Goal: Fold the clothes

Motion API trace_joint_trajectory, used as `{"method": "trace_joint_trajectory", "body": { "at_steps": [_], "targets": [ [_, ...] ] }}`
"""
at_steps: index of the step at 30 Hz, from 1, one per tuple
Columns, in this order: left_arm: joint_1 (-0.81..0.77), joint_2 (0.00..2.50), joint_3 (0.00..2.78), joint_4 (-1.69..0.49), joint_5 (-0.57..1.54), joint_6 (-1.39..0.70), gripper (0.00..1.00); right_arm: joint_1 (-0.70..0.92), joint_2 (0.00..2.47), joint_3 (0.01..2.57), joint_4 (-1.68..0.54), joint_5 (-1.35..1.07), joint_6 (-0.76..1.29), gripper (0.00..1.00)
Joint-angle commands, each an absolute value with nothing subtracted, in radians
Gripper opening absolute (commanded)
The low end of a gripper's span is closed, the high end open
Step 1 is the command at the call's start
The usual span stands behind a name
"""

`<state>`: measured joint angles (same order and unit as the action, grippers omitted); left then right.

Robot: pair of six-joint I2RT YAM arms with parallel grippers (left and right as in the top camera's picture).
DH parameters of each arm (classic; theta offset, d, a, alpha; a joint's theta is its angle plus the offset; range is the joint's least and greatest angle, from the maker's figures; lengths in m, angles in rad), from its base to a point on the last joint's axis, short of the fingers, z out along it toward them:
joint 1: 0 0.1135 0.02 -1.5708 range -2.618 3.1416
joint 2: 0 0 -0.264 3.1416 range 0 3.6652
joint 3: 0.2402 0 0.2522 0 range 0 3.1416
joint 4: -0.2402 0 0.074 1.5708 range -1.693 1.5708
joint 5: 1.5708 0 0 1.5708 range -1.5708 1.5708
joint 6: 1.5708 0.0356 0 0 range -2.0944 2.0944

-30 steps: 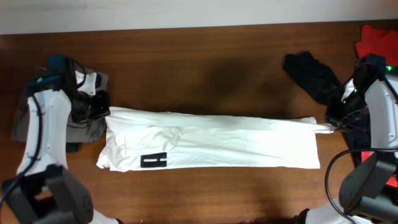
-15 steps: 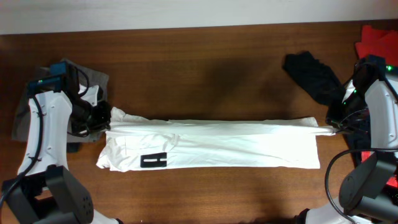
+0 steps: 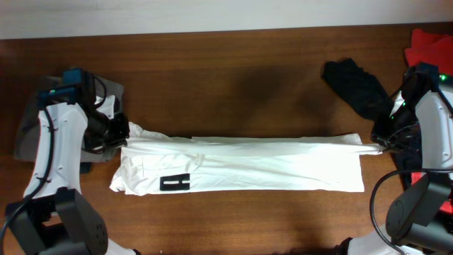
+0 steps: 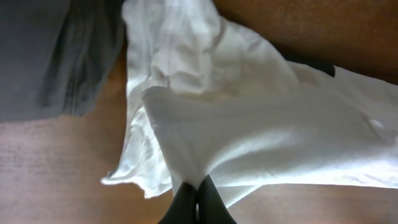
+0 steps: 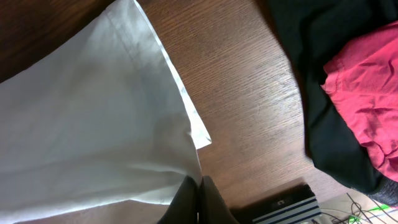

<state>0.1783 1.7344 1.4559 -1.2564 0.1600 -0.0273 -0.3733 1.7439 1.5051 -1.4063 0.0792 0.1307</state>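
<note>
Currently the left hand (image 4: 199,190) is pinched shut on one end of the white garment (image 3: 248,166), and the right hand (image 5: 199,186) is shut on the opposite end. The likely purpose is tension, to keep the folded edge straight. The garment lies on the counter (image 3: 233,92), stretched between both hands.

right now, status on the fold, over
Left gripper shut on long white cotton garment, right gripper shut on its other end. Grey trousers close beside left end.
</note>
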Motion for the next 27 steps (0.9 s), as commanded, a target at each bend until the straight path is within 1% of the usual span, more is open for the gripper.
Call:
{"method": "trace_joint_trajectory", "body": {
  "at_steps": [1, 12, 16, 19, 23, 27],
  "targets": [
    [0.156, 1.739, 1.427, -1.237, 0.163, -0.041, 0.01, -0.380, 1.740, 1.502, -1.407, 0.101, 0.139, 0.04],
    [0.145, 1.739, 1.291, -1.122, 0.123, -0.041, 0.02, -0.380, 1.741, 1.465, -1.390, 0.091, 0.139, 0.04],
    [0.145, 1.739, 1.243, -1.072, 0.122, -0.041, 0.06, -0.380, 1.742, 1.420, -1.368, 0.090, 0.139, 0.04],
    [0.145, 1.739, 1.220, -1.041, 0.122, -0.041, 0.13, -0.380, 1.742, 1.390, -1.355, 0.090, 0.139, 0.04],
    [0.145, 1.739, 1.196, -1.030, 0.123, -0.041, 0.18, -0.380, 1.742, 1.373, -1.346, 0.090, 0.139, 0.04],
    [0.145, 1.739, 1.185, -1.043, 0.123, -0.041, 0.19, -0.380, 1.742, 1.373, -1.346, 0.090, 0.139, 0.04]
  ]
}}
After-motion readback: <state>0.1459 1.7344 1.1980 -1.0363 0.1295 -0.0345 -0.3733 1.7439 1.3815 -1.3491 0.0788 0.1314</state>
